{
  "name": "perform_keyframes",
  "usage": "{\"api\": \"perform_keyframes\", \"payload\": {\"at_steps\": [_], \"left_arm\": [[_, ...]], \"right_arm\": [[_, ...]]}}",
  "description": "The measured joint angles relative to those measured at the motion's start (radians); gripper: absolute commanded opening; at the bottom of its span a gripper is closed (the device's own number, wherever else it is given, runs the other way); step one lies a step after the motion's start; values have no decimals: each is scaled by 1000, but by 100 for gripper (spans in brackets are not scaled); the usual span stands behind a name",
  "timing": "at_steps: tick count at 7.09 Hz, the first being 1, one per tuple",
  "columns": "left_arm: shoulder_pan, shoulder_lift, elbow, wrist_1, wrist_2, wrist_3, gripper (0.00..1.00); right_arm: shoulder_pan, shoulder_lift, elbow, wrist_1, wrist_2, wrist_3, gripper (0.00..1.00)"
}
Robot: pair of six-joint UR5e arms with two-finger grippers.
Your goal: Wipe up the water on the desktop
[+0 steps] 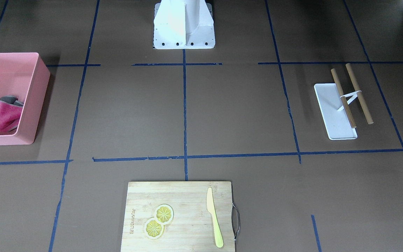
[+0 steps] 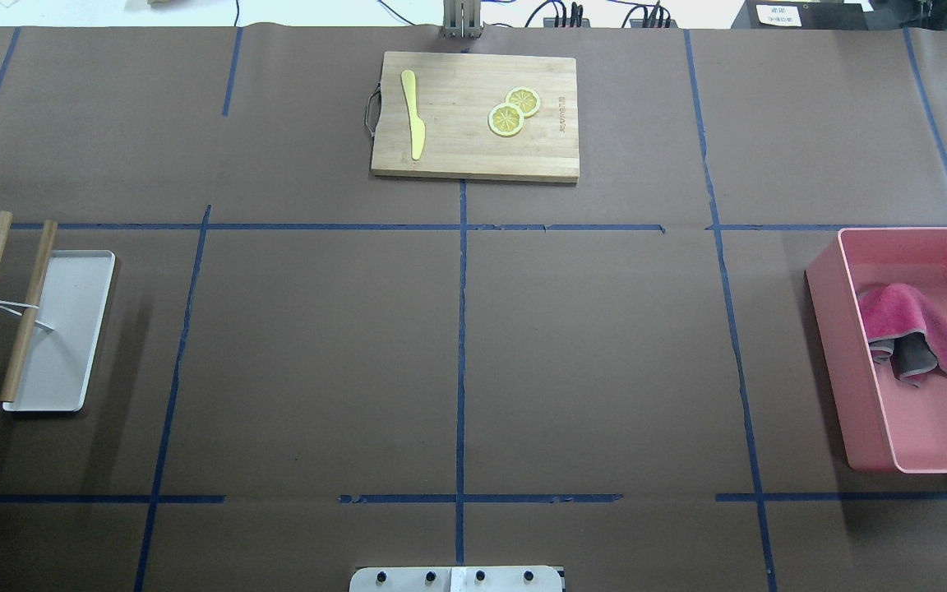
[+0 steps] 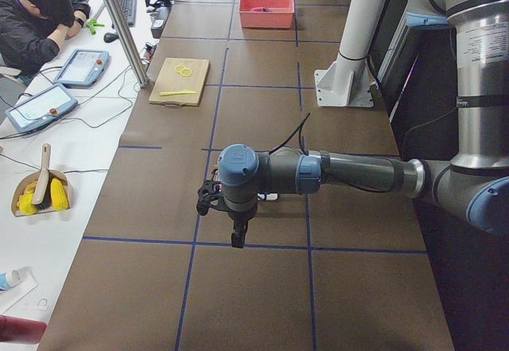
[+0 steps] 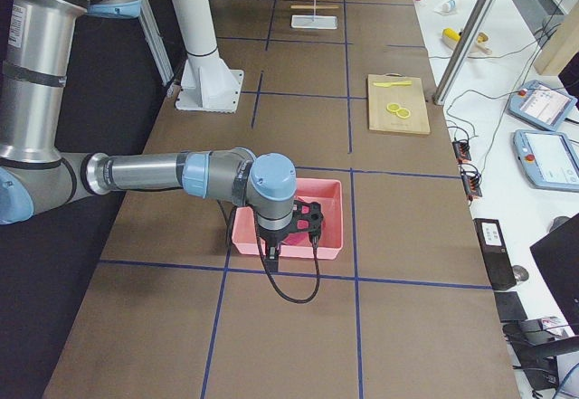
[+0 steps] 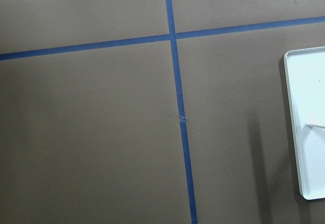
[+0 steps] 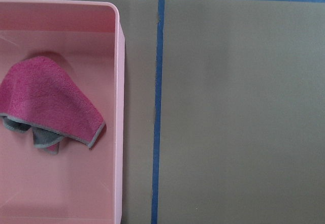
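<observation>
The right gripper (image 4: 294,234) is hanging over the pink bin (image 2: 847,362), the left gripper (image 3: 237,238) is hovering well apart from the bin, and I cannot tell whether either of the 2 is standing open or closed. The desktop (image 2: 588,345) is stretching around the bin, showing no visible puddle. The magenta cloth (image 2: 905,325) is lying bunched inside the bin, so fetching it is probably calling for a straight descent onto its thick fold, keeping clear of the bin's wall.

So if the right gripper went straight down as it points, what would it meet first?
Likely the bin: the right gripper points down over it. Whether it meets the cloth, floor or rim first is unclear.
</observation>
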Motion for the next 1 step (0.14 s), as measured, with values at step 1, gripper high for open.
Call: {"api": "perform_keyframes", "payload": {"at_steps": [1], "left_arm": [[0, 0, 0, -1, 1, 0, 100]], "right_arm": [[0, 0, 0, 0, 0, 0, 100]]}}
